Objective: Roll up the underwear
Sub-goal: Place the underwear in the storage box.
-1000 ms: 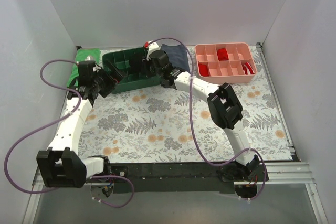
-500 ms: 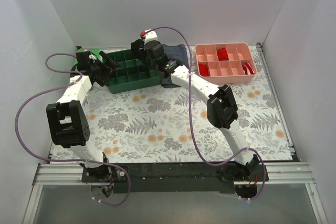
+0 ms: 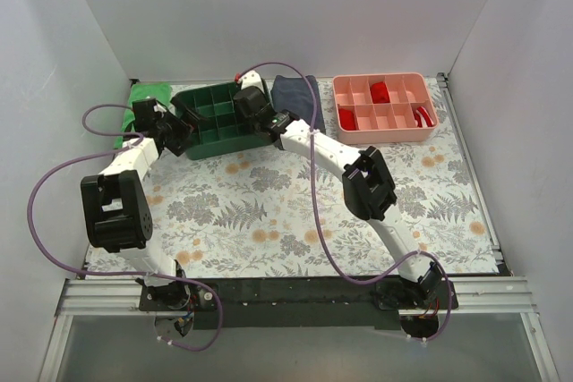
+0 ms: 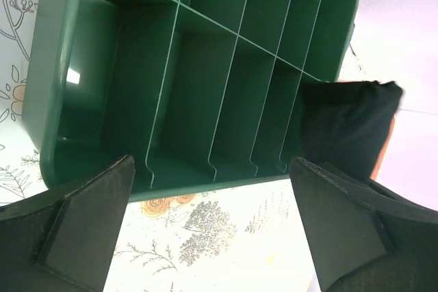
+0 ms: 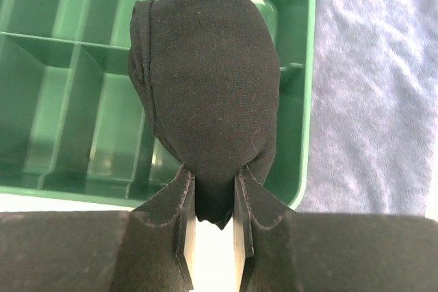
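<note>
The underwear (image 5: 205, 94) is a rolled black bundle pinched in my right gripper (image 5: 211, 200), held over the right end of the green tray (image 5: 68, 100). In the top view the right gripper (image 3: 246, 100) sits at the tray's far right corner (image 3: 215, 118). The left wrist view shows the black bundle (image 4: 349, 124) at the tray's far corner. My left gripper (image 3: 175, 131) is open and empty at the tray's (image 4: 137, 87) near left end, its fingers (image 4: 82, 223) wide apart over the floral cloth.
A folded navy-grey cloth (image 3: 295, 96) lies right of the tray, also in the right wrist view (image 5: 369, 100). A pink tray (image 3: 385, 106) with small red rolls stands at the back right. A green cloth (image 3: 148, 93) lies at the back left. White walls enclose the table.
The right gripper has barely moved with the black bundle, still over the tray's right end. The left arm has folded back and its gripper stays by the tray's left end.
</note>
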Controlling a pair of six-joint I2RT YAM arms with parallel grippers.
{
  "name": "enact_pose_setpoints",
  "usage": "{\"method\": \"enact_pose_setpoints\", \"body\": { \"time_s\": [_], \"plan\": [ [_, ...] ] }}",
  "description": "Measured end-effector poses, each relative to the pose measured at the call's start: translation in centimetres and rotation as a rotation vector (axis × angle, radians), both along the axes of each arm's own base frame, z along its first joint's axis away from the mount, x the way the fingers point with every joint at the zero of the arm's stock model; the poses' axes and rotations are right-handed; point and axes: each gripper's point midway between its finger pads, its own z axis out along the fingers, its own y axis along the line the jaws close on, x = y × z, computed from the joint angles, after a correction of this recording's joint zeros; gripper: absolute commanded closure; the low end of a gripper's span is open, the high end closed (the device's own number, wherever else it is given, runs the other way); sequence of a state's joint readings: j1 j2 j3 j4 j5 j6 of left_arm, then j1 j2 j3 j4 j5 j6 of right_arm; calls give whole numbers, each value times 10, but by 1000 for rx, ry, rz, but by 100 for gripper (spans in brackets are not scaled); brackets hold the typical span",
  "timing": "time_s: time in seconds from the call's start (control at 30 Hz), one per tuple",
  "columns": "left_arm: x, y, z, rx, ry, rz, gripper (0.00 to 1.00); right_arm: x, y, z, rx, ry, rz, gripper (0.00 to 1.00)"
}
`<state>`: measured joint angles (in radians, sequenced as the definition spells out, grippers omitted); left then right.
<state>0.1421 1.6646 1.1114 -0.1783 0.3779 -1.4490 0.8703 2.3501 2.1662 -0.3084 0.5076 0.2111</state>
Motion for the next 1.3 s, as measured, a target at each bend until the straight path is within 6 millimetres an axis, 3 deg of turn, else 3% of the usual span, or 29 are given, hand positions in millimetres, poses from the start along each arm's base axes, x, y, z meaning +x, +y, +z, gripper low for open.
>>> {"method": "enact_pose_setpoints", "body": {
  "time_s": [0.37, 0.73, 0.93, 1.3],
  "plan": [
    [-2, -5, -4, -36, -28, -4, 2, 0, 2, -24, -106, -6, -56, 99],
    [-16, -14, -2, -76, -40, -25, 2, 2, 2, -28, -173, -39, -71, 99],
    [-20, -17, 0, -91, -37, -34, 2, 1, 5, -53, -231, -25, -43, 99],
    [-22, -21, 2, -113, -34, -47, 2, -3, 19, -53, -221, -11, 42, 99]
  ]
}}
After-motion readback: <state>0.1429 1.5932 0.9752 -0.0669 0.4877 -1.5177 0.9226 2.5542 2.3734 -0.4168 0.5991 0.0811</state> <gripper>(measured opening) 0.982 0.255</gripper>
